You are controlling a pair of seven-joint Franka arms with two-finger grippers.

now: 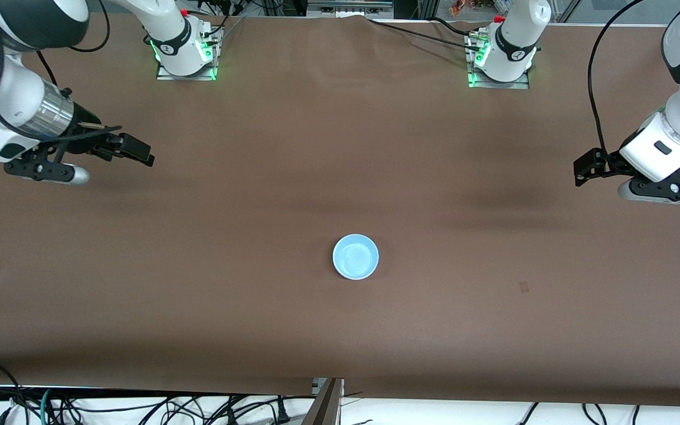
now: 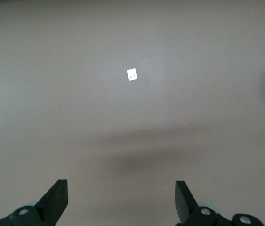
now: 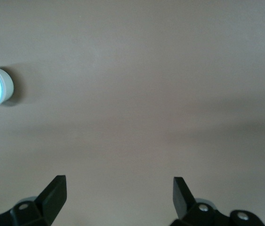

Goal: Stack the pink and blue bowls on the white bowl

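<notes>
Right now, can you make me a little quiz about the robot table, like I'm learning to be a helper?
1. What colour is the bowl you can see from above near the middle of the table?
2. True or false: the right gripper is holding that bowl.
3. Pick one. The left gripper has its jaws: A) open over bare table, B) shut on a bowl, C) inside a bowl.

Key
1. Light blue. Its blue top shows from above, and the right wrist camera shows a pale side too.
2. False. It hangs with open jaws over the right arm's end of the table, apart from the bowl.
3. A.
</notes>
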